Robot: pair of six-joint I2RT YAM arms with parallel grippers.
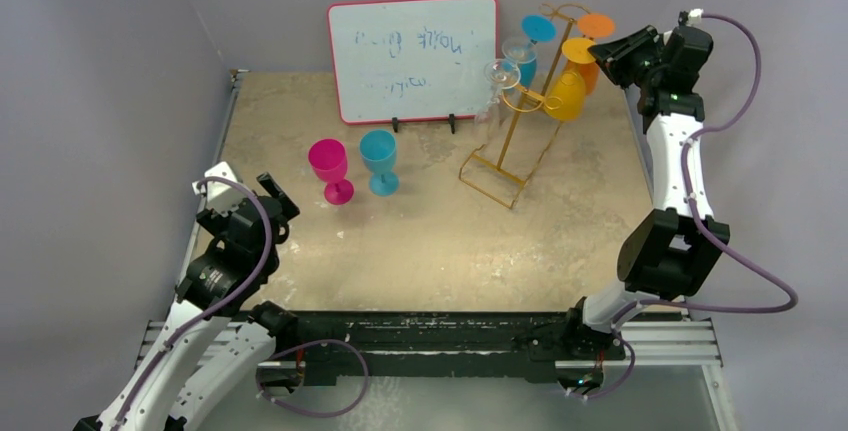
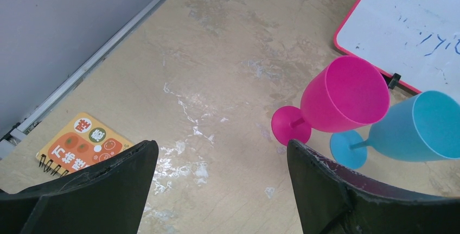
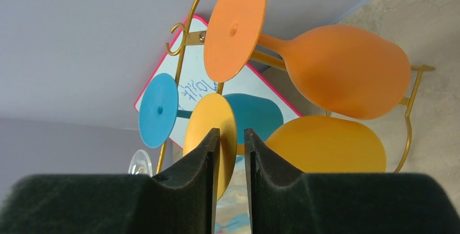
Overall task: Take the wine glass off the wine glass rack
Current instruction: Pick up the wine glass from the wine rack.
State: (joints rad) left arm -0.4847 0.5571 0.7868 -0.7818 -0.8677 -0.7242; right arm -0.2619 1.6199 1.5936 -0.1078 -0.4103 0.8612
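Note:
The gold wire wine glass rack stands at the back right and also shows in the right wrist view. Hanging on it are a yellow wine glass, an orange one, a blue one and two clear ones. My right gripper is up beside the rack's right side. In its wrist view its jaws stand almost together, with the foot of the yellow glass in the narrow gap. My left gripper is open and empty low at the left.
A pink glass and a teal glass stand upright on the table, left of the rack. A red-framed whiteboard stands at the back. A small spiral notebook lies by the left wall. Grey walls close three sides.

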